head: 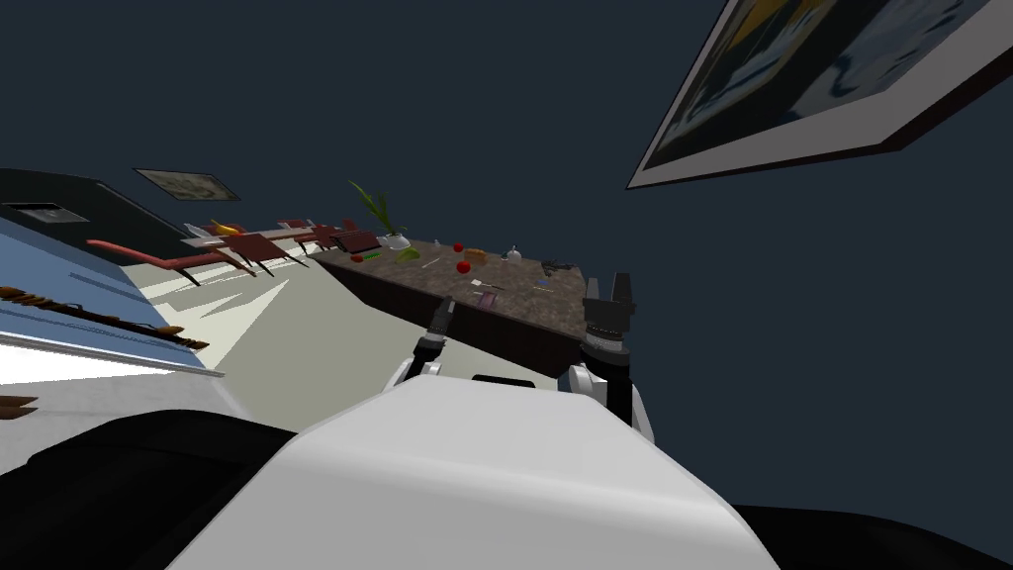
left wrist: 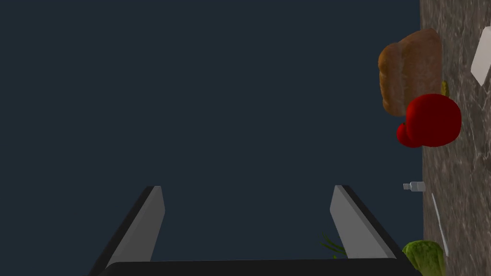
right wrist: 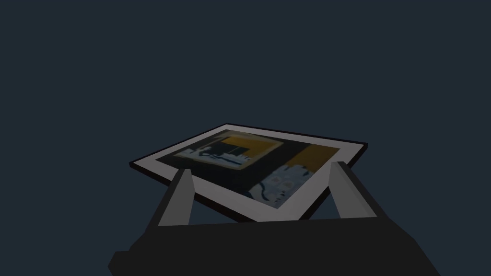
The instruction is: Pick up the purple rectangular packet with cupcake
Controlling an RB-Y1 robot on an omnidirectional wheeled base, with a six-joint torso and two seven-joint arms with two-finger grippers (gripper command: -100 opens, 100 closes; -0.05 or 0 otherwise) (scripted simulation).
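The left gripper (left wrist: 247, 187) is released: its two fingers (left wrist: 148, 225) stand wide apart with nothing between them, and they point toward a dark blue wall. In the head view this gripper sits at the front edge of a long counter (head: 554, 297) with a dark, mottled top.

The purple packet (head: 486, 299) lies flat on that counter, close to the front edge. It is near the left gripper's tip, on the side toward the right arm, so it falls between the two grippers. It is outside the fingers and apart from them.

The left wrist view shows the counter top edge-on, off to the side of one finger. Close by that finger is a head of lettuce (left wrist: 424, 256). Farther out along the counter are a small clear bottle (left wrist: 416, 186), then a red fruit (left wrist: 434, 120) lying against a brown loaf of bread (left wrist: 407, 72).

The right gripper (right wrist: 261, 167) is raised at the near corner of the counter. It is also released, with its fingers spread and holding nothing.

At the counter's far end stands a plant in a white pot (head: 394, 237). Beyond it are red chairs (head: 252, 249) around tables on a pale floor.
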